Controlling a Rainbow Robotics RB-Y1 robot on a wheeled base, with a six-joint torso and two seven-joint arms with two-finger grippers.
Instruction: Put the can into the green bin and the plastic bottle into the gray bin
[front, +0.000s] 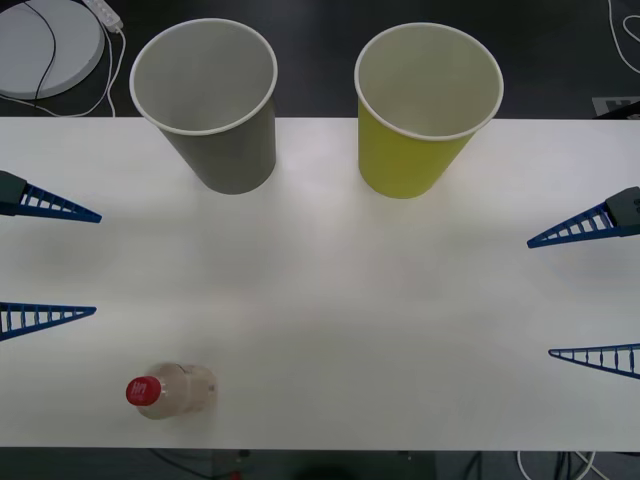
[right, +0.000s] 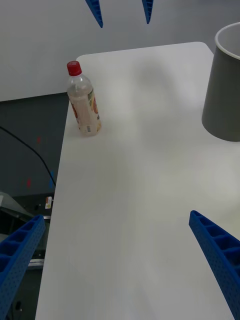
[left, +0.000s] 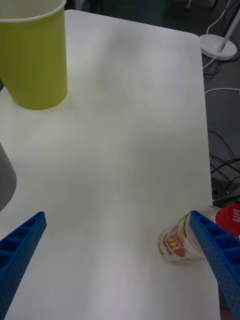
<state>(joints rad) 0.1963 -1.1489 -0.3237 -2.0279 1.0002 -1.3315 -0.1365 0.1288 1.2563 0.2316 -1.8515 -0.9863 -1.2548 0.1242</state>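
While both arms hang at the table's sides, the left gripper (front: 45, 262) is spread wide, its blue ribbed fingers (front: 62, 209) parted over the left edge and holding nothing. Just nearer the robot, close to the front edge, stands the plastic bottle (front: 172, 391), upright with its red cap (front: 142, 391) on. Across the white table (front: 330, 330), the right gripper (front: 590, 290) is likewise wide apart and empty at the right edge. Along the far edge stand the gray bin (front: 215, 110) on the left and the green bin (front: 420, 110) on the right, well apart from each other, both apparently empty, though their floors show poorly.
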